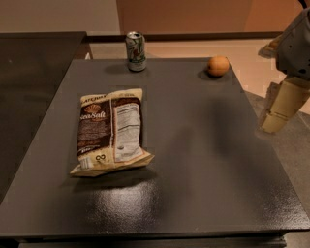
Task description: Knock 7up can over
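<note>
A: Locating can point(136, 51): position?
B: Upright at table point(203, 160) far edge, left of centre.
A: Gripper point(283, 104)?
B: Off table's right side, well apart from can. Open and empty.
A: Other items?
B: Bag point(112, 131) lying on table's left half; orange point(218, 65) at table's far right corner.

Seemingly an office or lab space: plain dark tabletop point(193, 160), second dark table point(34, 72) at upper left, bare tan wall point(193, 14) and pale floor point(252, 51) at top. The claw point(280, 111) hangs at the right edge.

Dim; table point(203, 145) glare; gripper point(277, 116) far right
</note>
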Available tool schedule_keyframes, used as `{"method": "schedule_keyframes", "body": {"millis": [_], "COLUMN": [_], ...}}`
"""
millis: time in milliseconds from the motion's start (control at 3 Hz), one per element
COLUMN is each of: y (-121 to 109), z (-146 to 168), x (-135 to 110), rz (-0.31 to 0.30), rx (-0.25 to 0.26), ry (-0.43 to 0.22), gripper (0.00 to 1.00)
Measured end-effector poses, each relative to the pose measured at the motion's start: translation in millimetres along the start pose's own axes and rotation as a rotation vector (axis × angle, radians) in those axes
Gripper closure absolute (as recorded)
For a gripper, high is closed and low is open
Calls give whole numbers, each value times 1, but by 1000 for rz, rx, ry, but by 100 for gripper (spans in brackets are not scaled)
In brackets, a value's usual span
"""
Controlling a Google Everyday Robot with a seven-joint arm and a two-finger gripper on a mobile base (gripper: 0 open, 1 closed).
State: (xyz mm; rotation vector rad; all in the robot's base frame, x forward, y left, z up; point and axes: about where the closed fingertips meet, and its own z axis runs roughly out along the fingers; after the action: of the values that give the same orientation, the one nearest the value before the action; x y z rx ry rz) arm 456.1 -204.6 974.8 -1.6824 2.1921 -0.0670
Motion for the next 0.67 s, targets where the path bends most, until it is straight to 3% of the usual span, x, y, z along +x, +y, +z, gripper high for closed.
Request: {"method": "schedule_keyframes", "body": {"millis": [667], "y": [-48], "z": [41], "x": [-36], "rz": [53], "rx": [25], "ry": [-136], "gripper": [0]}}
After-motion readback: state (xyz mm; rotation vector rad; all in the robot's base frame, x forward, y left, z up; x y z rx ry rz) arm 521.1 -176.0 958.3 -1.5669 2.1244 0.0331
